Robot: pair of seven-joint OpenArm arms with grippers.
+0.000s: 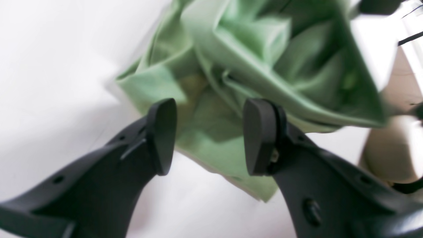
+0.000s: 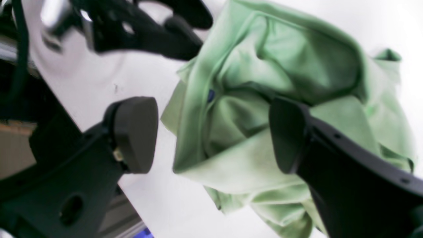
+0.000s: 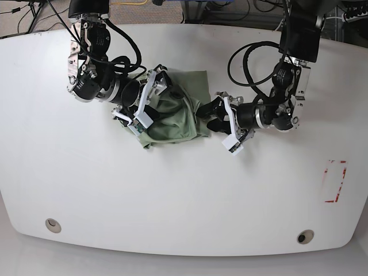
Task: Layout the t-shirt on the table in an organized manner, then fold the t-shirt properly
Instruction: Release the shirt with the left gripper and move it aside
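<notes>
White table (image 3: 184,195) carries 1 t-shirt (image 3: 172,118), bunched in a crumpled heap at about 11 o'clock of centre, not yet spread. 2 grippers are placed on opposite sides, likely for pulling the cloth flat. Left gripper (image 1: 210,137) is seen with jaws apart, nothing clamped, at the heap's 3 o'clock edge. Right gripper (image 2: 211,134) is spread wide over the folds, nothing visibly pinched.

The black two-fingered left gripper (image 1: 210,137) has its pads parted with nothing pinched between them. The black right gripper (image 2: 211,135) stands wide open too, its jaws empty. In the base view both arms reach inward from the far side, wrists bent low.
</notes>
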